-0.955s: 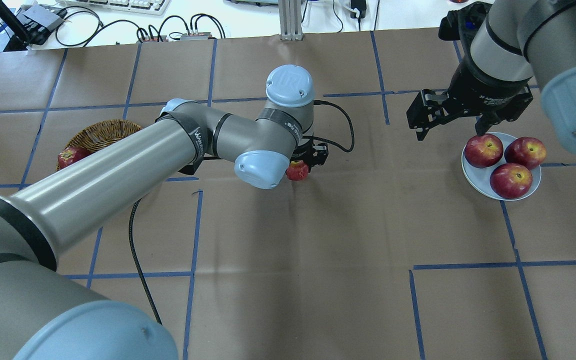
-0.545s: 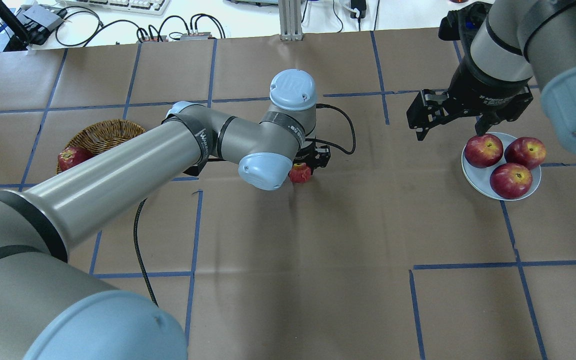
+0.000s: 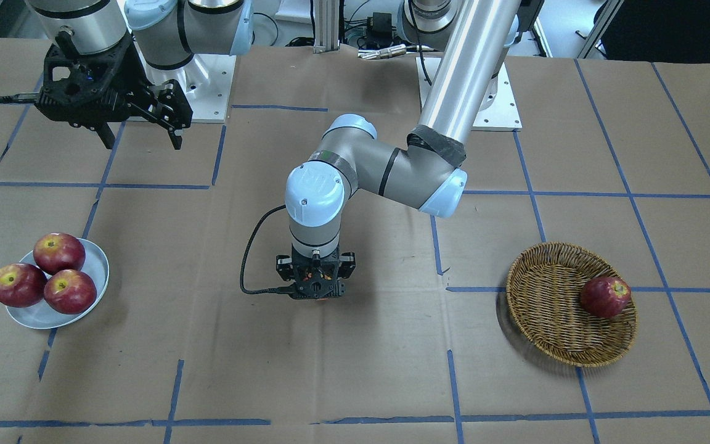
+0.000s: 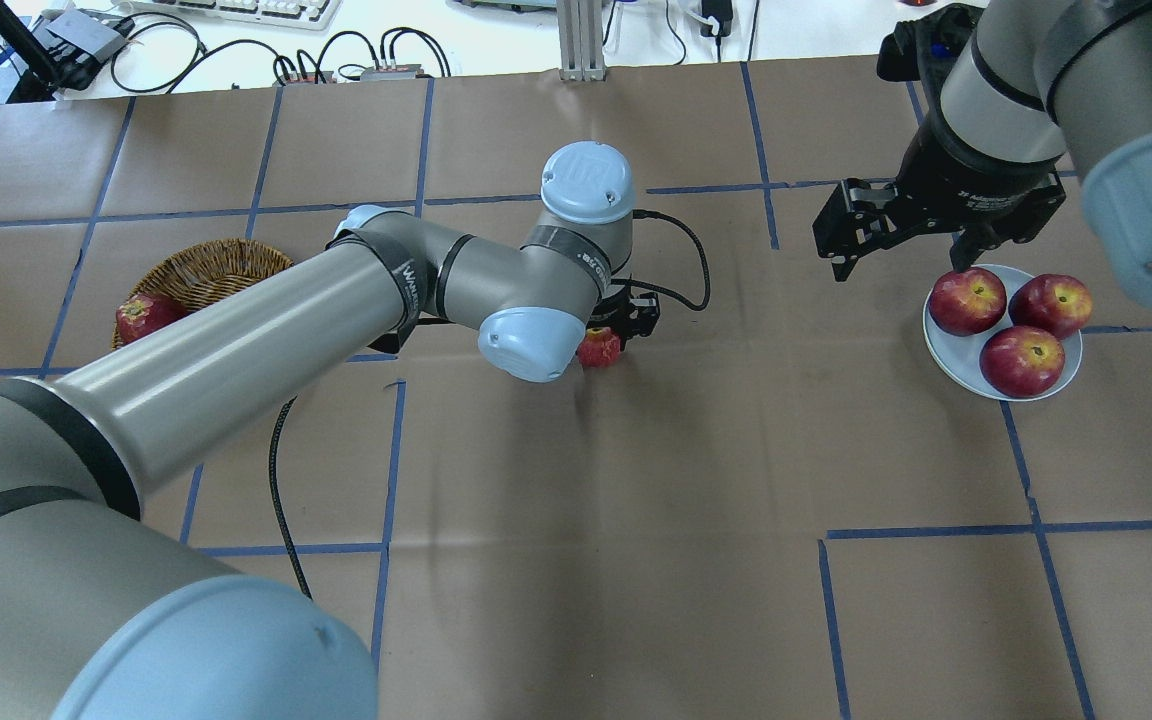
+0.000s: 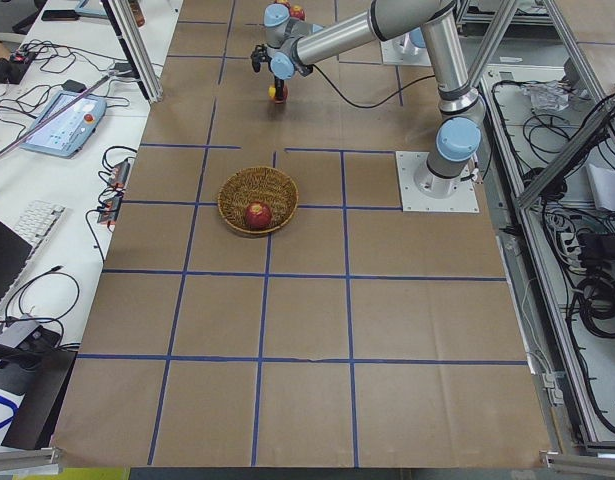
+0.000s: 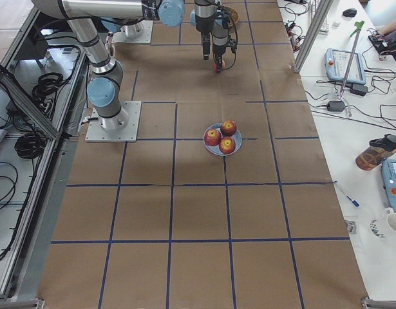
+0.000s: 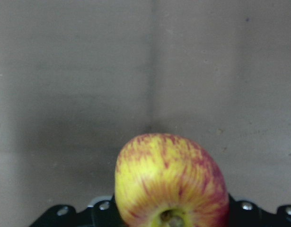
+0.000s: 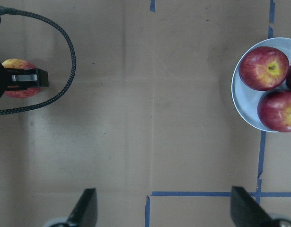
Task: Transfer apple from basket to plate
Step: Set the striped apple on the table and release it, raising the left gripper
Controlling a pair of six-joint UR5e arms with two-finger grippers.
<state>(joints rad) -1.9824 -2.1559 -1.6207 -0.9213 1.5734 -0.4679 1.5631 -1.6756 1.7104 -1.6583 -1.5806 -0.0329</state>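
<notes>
The apple (image 7: 171,179), pinkish-red with yellow streaks, is in my left gripper (image 4: 608,335), which is opening around it low over the middle of the table. It also shows in the overhead view (image 4: 598,347) and the right wrist view (image 8: 17,78). I cannot tell whether it touches the paper. The wicker basket (image 4: 211,270) lies behind on the left and holds one dark red apple (image 4: 141,317). The pale plate (image 4: 956,365) at the right carries three dark red apples. My right gripper (image 4: 901,267) is open and empty, hovering just left of and behind the plate.
The left arm's black cable (image 4: 276,480) trails over the table under the arm. Brown paper with blue tape lines covers the table. The basket (image 3: 552,320) and plate (image 3: 93,259) sit far apart at opposite ends. Cables and keyboards lie beyond the far edge.
My left arm has come down a little with the apple still between its fingers. The right arm has not moved.
</notes>
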